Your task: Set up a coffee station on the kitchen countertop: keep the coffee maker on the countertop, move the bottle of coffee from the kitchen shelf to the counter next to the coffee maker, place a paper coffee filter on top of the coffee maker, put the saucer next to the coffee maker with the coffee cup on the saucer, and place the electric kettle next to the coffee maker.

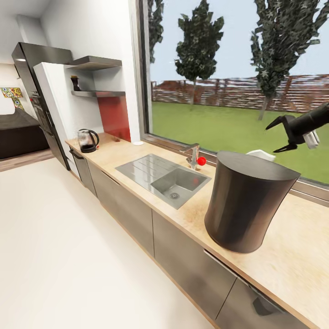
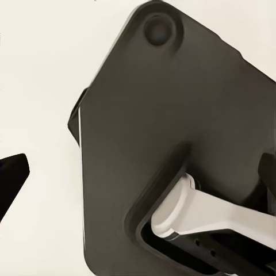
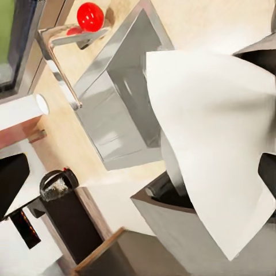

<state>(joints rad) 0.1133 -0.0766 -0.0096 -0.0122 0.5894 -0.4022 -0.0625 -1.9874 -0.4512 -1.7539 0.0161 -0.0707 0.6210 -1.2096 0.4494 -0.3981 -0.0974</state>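
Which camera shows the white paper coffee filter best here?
The right wrist view: the white paper coffee filter spreads large there, above the sink. The head view catches just a white sliver behind the dark grey cylindrical coffee maker.

Steel sink (image 1: 164, 176), red-knobbed faucet (image 1: 194, 157)

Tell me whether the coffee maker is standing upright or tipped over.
Upright. The coffee maker stands on its base on the countertop, flat top facing up, right of the sink.

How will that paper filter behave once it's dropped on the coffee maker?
Probably floppy and very light: the paper filter is a thin white sheet that looks curved. It may slide or blow off, since the coffee maker appears to have a flat, slightly tilted top.
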